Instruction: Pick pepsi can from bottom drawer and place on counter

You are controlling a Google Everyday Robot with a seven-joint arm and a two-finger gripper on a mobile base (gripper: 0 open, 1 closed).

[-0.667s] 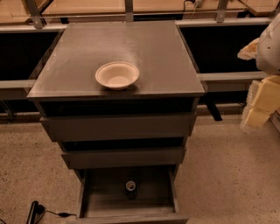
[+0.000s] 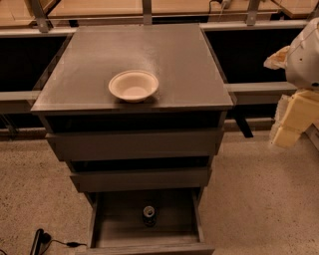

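The pepsi can [image 2: 149, 215] stands upright in the open bottom drawer [image 2: 119, 234], near the middle, showing its silver top. The counter [image 2: 164, 55] is the dark grey top of the drawer cabinet and carries a cream bowl [image 2: 133, 85] near its front centre. My gripper [image 2: 293, 122] is at the right edge of the view, beside the cabinet and higher than its top, well away from the can. Above it is a white arm part [image 2: 305, 55].
The two upper drawers [image 2: 134, 144] are slightly open. Light wooden tabletops with metal legs [image 2: 99, 7] stand behind the cabinet. A black cable and plug [image 2: 42, 241] lie on the speckled floor at the lower left.
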